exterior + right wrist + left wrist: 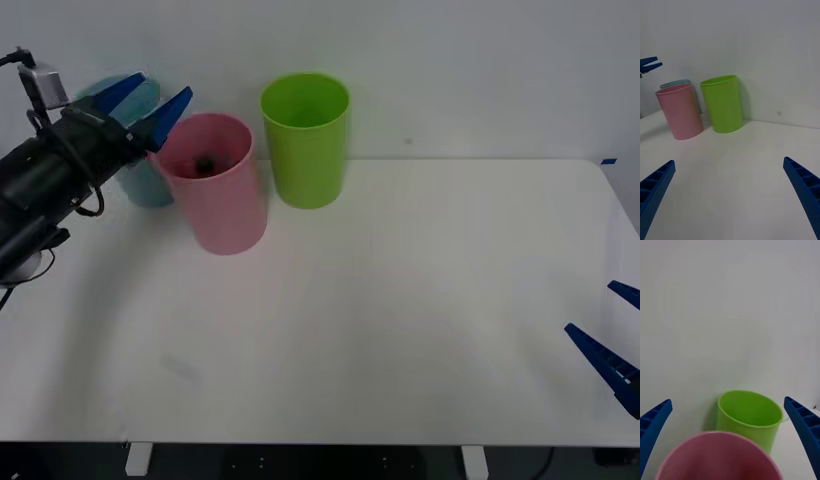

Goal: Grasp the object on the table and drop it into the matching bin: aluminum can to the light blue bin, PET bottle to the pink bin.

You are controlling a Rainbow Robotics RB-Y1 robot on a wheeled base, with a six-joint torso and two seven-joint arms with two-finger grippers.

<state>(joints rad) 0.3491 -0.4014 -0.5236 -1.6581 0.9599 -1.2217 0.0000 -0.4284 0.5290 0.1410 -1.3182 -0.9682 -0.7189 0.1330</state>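
Note:
A small dark shape, the PET bottle (205,163), lies inside the pink bin (225,215), which stands at the table's (400,300) back left. My left gripper (163,88) hangs open beside the bin's left rim, a little above it, with nothing between its fingers. Its wrist view looks over the pink bin's rim (718,457). The light blue bin (150,180) stands behind the left gripper, mostly hidden by it. Low at the table's right edge, my right gripper (590,307) is open and holds nothing. From there the pink bin (681,112), the light blue bin (675,82) and the left gripper (649,63) show.
A lime green bin (308,150) stands upright just right of the pink one, close to the back wall; it also shows as the lime green bin (722,105) and the lime green bin (748,420). Wide bare tabletop stretches across the middle and front.

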